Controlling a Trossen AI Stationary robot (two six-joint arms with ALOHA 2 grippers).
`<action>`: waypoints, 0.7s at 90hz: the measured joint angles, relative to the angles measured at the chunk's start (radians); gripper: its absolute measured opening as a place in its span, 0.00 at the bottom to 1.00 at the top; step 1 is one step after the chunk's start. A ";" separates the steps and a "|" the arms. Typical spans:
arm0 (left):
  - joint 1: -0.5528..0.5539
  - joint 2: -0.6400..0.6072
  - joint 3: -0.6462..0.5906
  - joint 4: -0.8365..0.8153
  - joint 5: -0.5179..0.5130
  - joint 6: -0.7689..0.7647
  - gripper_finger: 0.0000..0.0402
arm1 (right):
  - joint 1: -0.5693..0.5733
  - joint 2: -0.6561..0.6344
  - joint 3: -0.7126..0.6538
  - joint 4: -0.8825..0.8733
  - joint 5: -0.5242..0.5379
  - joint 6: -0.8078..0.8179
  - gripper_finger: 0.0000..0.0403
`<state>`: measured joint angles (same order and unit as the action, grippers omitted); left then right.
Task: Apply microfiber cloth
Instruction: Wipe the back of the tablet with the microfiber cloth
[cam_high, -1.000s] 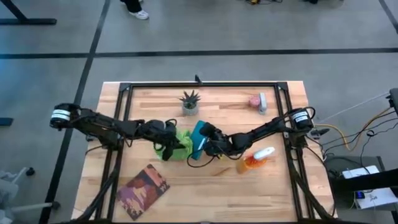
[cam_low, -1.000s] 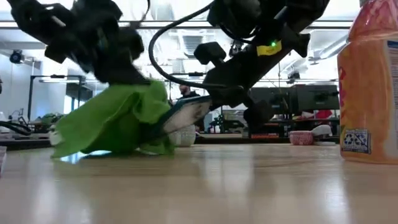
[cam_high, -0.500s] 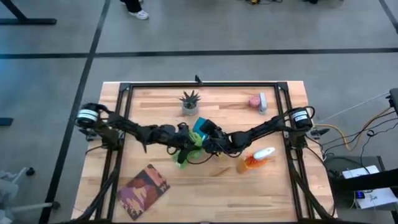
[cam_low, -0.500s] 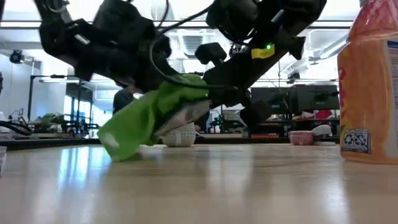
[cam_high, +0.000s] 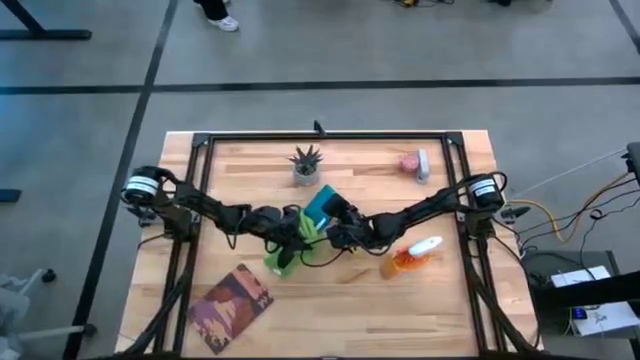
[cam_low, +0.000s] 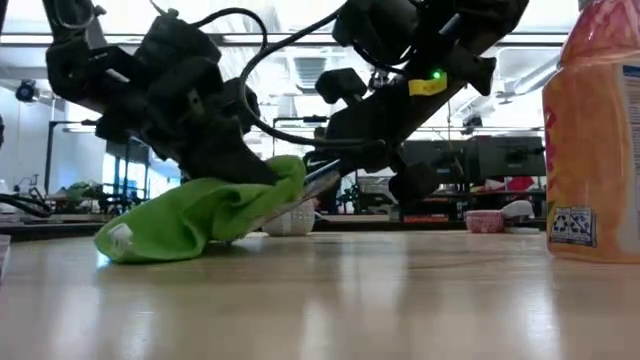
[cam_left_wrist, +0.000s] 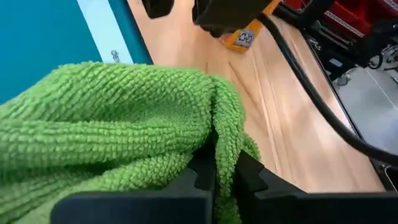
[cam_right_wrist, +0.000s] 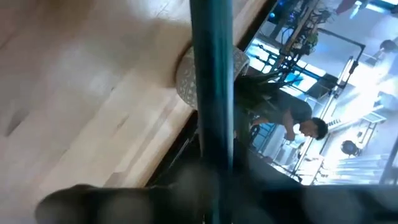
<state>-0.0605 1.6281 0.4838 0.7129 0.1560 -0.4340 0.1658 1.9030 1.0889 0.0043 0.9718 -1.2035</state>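
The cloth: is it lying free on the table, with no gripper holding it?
No, the left gripper is shut on a fold of the cloth.

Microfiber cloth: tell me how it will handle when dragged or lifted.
Likely floppy: the microfiber cloth sags in folds from the left gripper, one end trailing on the table. Probably light, since its thin pinched fold carries it. Its looped pile probably grips rather than slips.

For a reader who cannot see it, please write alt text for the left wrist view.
The left gripper is shut on a fold of the lime-green microfiber cloth, which fills most of the view. Behind it are a teal flat object and the wooden table.
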 joint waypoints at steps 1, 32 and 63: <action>0.000 -0.004 0.000 0.004 0.000 0.003 0.00 | 0.000 0.000 0.000 0.000 -0.003 0.001 0.03; 0.010 -0.029 0.043 0.019 -0.106 0.122 0.00 | 0.006 -0.001 0.000 0.014 -0.074 0.004 0.03; 0.008 -0.063 -0.028 -0.096 -0.091 0.020 0.00 | 0.013 -0.001 -0.001 -0.005 -0.034 -0.007 0.03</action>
<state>-0.0521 1.5648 0.4563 0.6171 0.0647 -0.4145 0.1784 1.9018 1.0883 -0.0007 0.9376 -1.2103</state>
